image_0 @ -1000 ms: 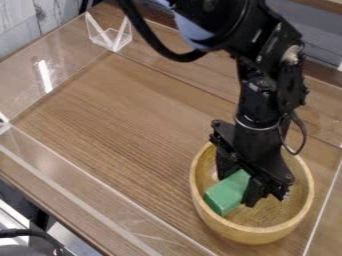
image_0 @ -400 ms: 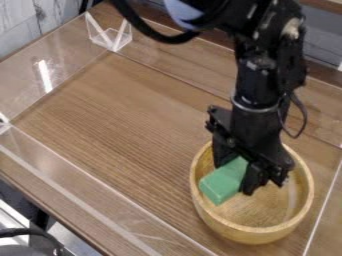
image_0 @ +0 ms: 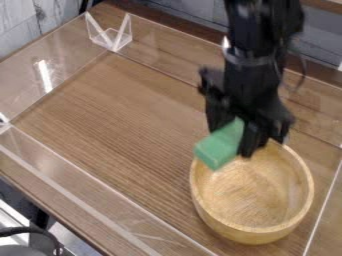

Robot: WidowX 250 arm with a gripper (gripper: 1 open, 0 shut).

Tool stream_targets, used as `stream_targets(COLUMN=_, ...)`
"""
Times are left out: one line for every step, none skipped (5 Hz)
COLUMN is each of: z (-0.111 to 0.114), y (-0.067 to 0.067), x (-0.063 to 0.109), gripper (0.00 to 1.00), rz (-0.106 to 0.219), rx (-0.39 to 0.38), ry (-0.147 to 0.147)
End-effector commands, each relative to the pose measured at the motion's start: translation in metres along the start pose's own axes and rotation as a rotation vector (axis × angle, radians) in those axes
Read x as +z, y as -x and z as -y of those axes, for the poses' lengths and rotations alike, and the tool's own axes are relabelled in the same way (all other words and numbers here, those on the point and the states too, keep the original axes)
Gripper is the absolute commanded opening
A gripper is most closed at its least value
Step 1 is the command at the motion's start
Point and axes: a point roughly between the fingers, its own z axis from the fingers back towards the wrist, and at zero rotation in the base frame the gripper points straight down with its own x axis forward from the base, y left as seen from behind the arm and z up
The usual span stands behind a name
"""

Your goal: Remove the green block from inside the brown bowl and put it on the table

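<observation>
So the black gripper [image_0: 238,140] has the green block [image_0: 222,145] clamped between its fingers, hanging tilted in the air over the far-left rim of the brown bowl [image_0: 254,195]. Bowl looks empty, though it's a bit blurry. Everything sits on the wood-grain table [image_0: 120,110].

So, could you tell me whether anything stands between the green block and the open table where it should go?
Nothing visible does. The gripper holds the green block above the brown bowl's rim, and the table to its left is bare wood.
</observation>
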Motion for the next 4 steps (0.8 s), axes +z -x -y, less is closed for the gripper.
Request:
stream_targets(z=-0.021, y=-0.006, x=0.041, gripper=0.0, rz=0.093, rx=0.097, ry=-0.024)
stream_targets(z=-0.037, y=0.003, x=0.051, gripper=0.0, rz=0.112, rx=0.127, ry=-0.034)
stream_targets(z=-0.049, y=0.016, x=0.05, gripper=0.0, rz=0.119, rx=0.161, ry=-0.04)
stream_targets(z=-0.061, y=0.028, x=0.046, gripper=0.0, rz=0.129, rx=0.166, ry=-0.041)
